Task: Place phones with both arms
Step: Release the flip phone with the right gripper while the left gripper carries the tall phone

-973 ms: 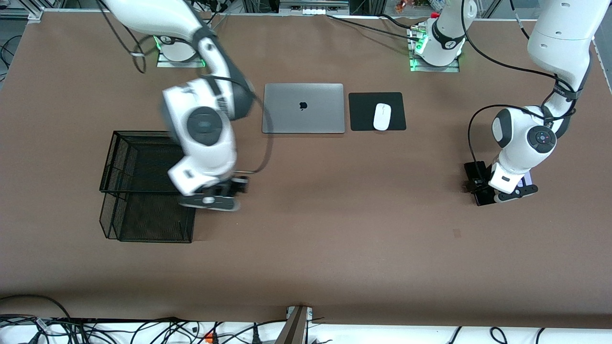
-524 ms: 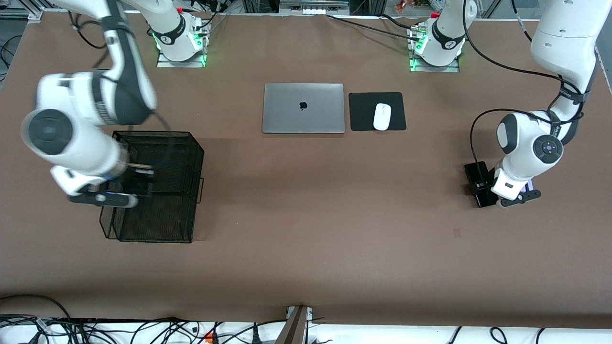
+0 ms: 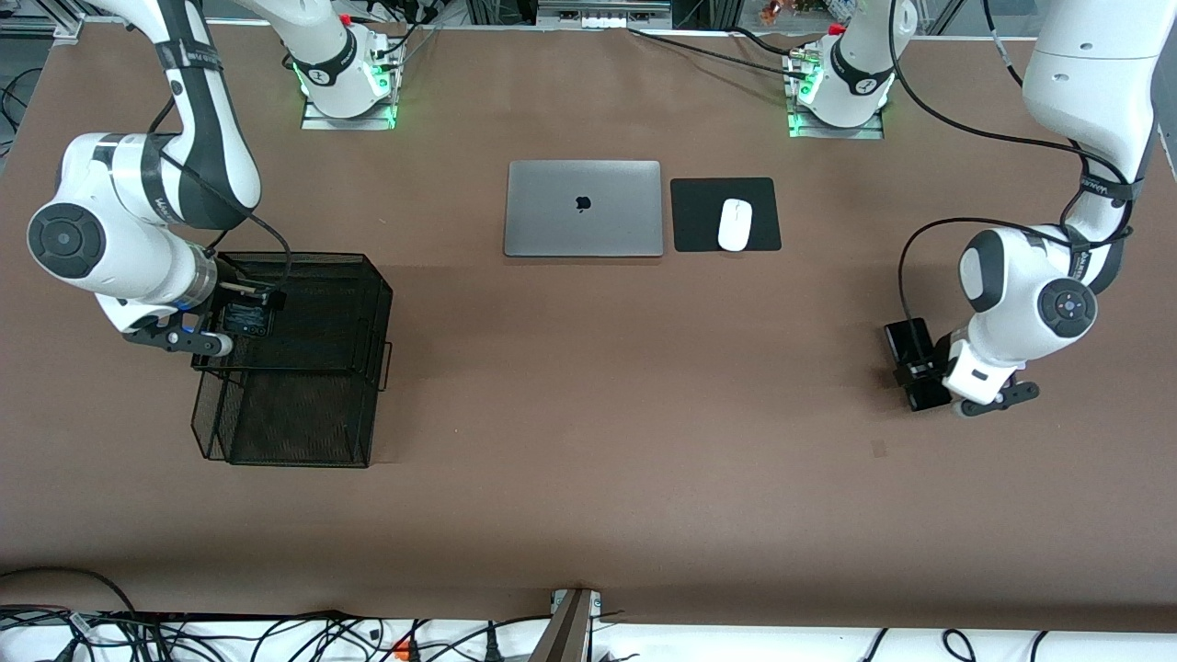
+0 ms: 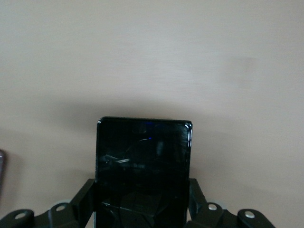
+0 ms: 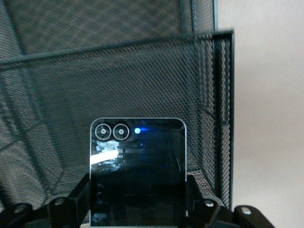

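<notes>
My right gripper (image 3: 246,318) hangs over the upper tier of the black mesh basket (image 3: 317,276), shut on a small squarish black phone (image 3: 246,320). In the right wrist view that phone (image 5: 137,171) shows two round lenses, is clamped between both fingers (image 5: 76,199), and has the basket's mesh wall (image 5: 142,80) just ahead of it. My left gripper (image 3: 922,375) is low over the table toward the left arm's end, shut on a black phone (image 3: 906,342). In the left wrist view this phone (image 4: 143,166) sits between the fingers (image 4: 198,192) above bare table. The lilac-white phone is hidden.
The basket's lower tier (image 3: 285,418) juts out nearer the front camera. A closed grey laptop (image 3: 583,209) and a white mouse (image 3: 735,224) on a black pad (image 3: 725,214) lie mid-table near the bases.
My right arm swung with its phone from beside the basket to over the basket's upper tier. My left gripper held the black phone and shifted it slightly.
</notes>
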You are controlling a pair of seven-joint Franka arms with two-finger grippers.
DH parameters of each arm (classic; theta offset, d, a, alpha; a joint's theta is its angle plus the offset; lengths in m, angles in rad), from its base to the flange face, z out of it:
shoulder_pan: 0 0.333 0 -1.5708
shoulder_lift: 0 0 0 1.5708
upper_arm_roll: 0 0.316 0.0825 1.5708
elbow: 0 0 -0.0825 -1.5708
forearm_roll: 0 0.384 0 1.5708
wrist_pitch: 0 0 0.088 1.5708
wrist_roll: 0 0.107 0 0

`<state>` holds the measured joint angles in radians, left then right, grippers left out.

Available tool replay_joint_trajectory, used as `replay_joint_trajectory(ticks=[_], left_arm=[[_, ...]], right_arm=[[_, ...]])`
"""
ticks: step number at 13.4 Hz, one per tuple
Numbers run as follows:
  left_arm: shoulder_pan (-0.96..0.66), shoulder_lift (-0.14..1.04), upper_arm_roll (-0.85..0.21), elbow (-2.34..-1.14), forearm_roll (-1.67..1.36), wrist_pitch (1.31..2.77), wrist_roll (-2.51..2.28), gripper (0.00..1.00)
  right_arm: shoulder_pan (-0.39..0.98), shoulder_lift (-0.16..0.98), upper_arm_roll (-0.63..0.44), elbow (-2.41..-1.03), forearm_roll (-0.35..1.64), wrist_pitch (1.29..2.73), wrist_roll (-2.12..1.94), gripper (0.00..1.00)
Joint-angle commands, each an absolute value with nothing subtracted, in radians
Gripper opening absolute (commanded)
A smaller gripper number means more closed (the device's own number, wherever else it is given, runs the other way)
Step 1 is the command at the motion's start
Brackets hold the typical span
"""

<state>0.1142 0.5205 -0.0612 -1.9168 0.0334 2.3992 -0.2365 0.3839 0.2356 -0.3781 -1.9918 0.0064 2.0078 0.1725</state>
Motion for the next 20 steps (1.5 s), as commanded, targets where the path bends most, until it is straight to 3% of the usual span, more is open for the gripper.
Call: replay_joint_trajectory(ticks=[1, 4, 6, 7, 10, 11, 12, 20], left_arm=[[0.100, 0.538, -0.113, -1.804, 0.012, 2.290, -0.239, 0.00], [-0.004, 0.560, -0.132, -1.757, 0.008, 2.276, -0.342, 0.00], [-0.114, 0.577, -0.133, -1.718, 0.008, 2.260, -0.476, 0.00], [-0.168, 0.598, -0.133, -1.698, 0.006, 2.253, -0.532, 0.00], [-0.326, 0.698, -0.132, -1.553, 0.006, 2.253, -0.725, 0.00], [-0.365, 0.731, -0.132, -1.504, 0.006, 2.253, -0.751, 0.00], [-0.402, 0.758, -0.132, -1.468, 0.006, 2.253, -0.774, 0.00], [-0.633, 0.940, -0.115, -1.231, 0.015, 2.263, -0.825, 0.00]], right_arm=[[0.396, 0.179, -0.402, -2.074, 0.023, 2.042, 0.135, 0.29], [0.394, 0.190, -0.423, -2.074, 0.023, 2.057, 0.100, 0.30], [0.388, 0.202, -0.436, -2.074, 0.025, 2.094, 0.094, 0.37], [0.388, 0.209, -0.436, -2.072, 0.035, 2.105, 0.095, 0.52], [0.388, 0.218, -0.436, -2.072, 0.071, 2.115, 0.094, 0.69], [0.388, 0.218, -0.436, -2.069, 0.071, 2.115, 0.094, 0.93], [0.388, 0.218, -0.436, -2.068, 0.071, 2.114, 0.094, 1.00], [0.403, 0.210, -0.408, -1.948, 0.067, 2.091, 0.103, 1.00]])
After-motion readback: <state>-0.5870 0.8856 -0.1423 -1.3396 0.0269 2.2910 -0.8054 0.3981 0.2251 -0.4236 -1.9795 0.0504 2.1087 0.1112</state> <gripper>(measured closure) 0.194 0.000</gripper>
